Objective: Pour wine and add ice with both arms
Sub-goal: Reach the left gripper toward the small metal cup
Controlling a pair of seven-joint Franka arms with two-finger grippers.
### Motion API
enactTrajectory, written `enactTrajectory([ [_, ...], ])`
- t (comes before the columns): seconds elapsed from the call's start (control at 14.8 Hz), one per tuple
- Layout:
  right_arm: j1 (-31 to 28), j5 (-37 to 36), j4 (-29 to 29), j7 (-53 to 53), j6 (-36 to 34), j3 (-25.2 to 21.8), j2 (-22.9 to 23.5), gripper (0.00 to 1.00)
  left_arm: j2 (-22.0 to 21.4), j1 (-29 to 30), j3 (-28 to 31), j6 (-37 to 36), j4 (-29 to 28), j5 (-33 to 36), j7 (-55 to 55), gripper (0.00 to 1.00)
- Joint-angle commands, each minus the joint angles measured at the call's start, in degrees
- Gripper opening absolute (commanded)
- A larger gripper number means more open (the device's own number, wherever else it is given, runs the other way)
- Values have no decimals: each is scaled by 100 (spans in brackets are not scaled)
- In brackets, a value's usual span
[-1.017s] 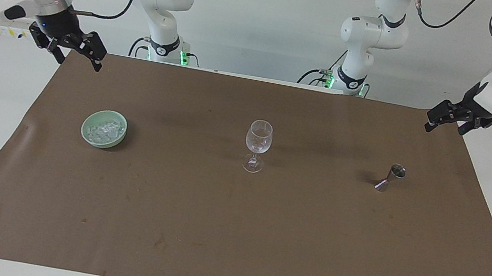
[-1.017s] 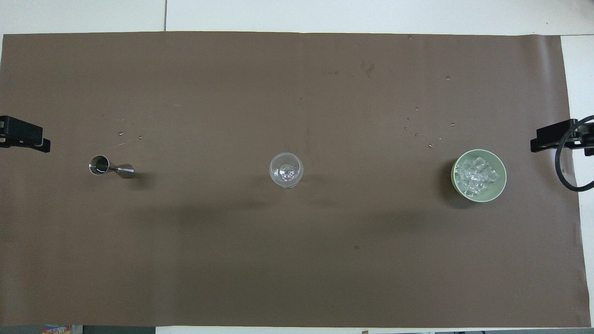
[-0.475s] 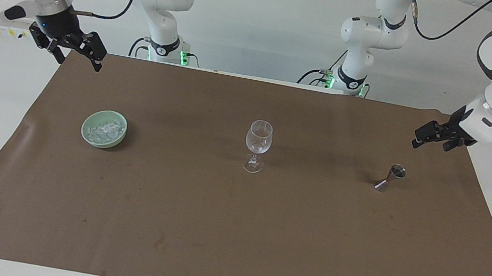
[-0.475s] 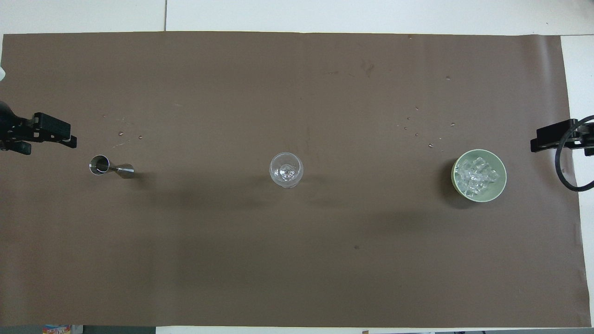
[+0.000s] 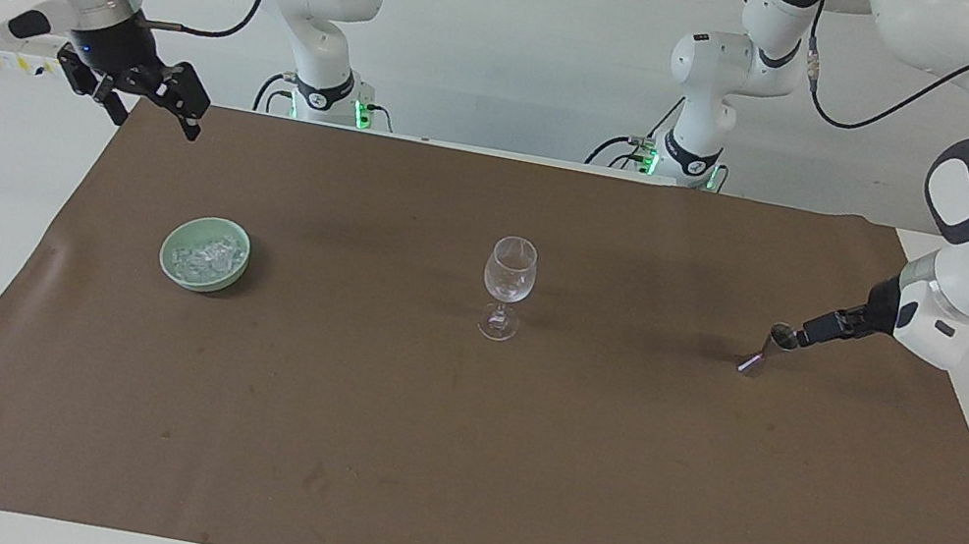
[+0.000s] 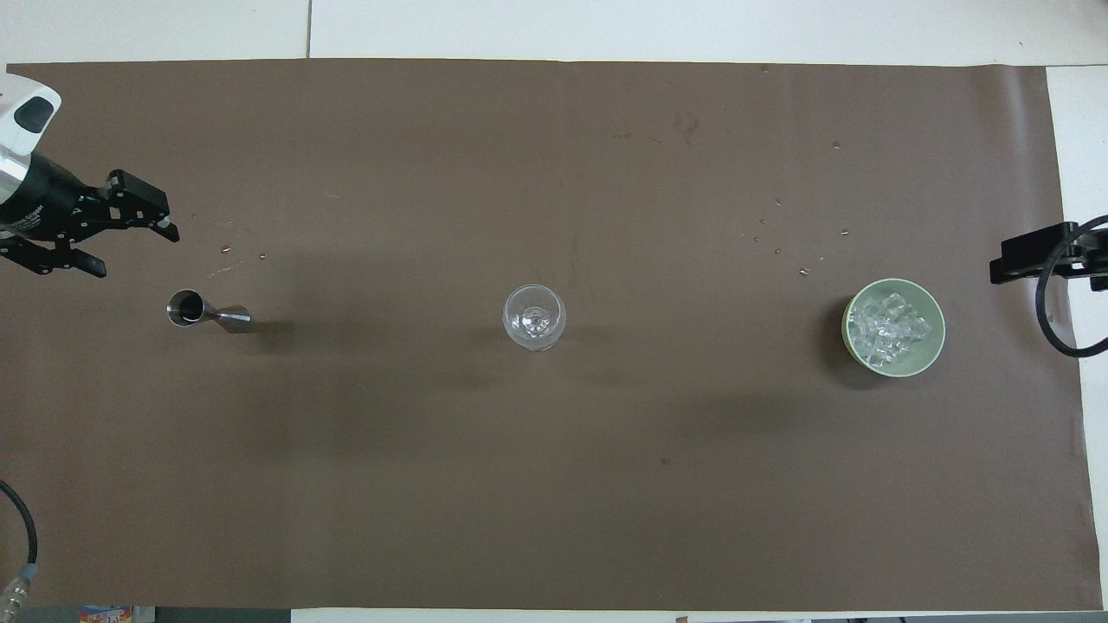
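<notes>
A clear wine glass [image 5: 508, 281] stands upright mid-mat; it also shows in the overhead view [image 6: 534, 317]. A steel jigger [image 5: 768, 350] stands toward the left arm's end, also seen in the overhead view [image 6: 208, 313]. The ice [image 5: 207, 253] fills a pale green bowl [image 5: 215, 284] toward the right arm's end; the ice [image 6: 887, 329] and bowl [image 6: 896, 372] show from overhead too. My left gripper [image 5: 805, 334] is open and empty, well above the jigger's top [image 6: 130, 251]. My right gripper [image 5: 157, 110] is open and empty, waiting high over the middle of the mat's end edge.
A brown mat [image 5: 452, 456] covers most of the white table. A few small drops or crumbs lie on the mat near the bowl [image 6: 779, 238] and near the jigger [image 6: 234, 251].
My left gripper has come down and in from the mat's end edge, still well above the jigger. The right arm, glass, jigger and bowl have not moved.
</notes>
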Motion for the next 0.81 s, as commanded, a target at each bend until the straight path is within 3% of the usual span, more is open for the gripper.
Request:
enactTrajectory([
  [0.0,-71,76,-95,-93,43,26,-84,100,17,449,70,90,-73,-528,-1053,100],
  [0.14,-71,76,-95,-93,43,26,-84,100,-202,529,70,335,-617,-686,-1578,100],
  [0.41,-71,85,-95,-93,43,26,-84,100,-124,844,70,1004,-848,-1282,-3284,100],
  [0.61,-71,85,-95,-93,43,26,-84,100,-106,1276,70,1162,-1286,-1688,-3524,100],
  [0.75,-71,85,-95,-93,43,26,-84,100,-124,1503,70,1136,-1699,-2361,-3524,100],
])
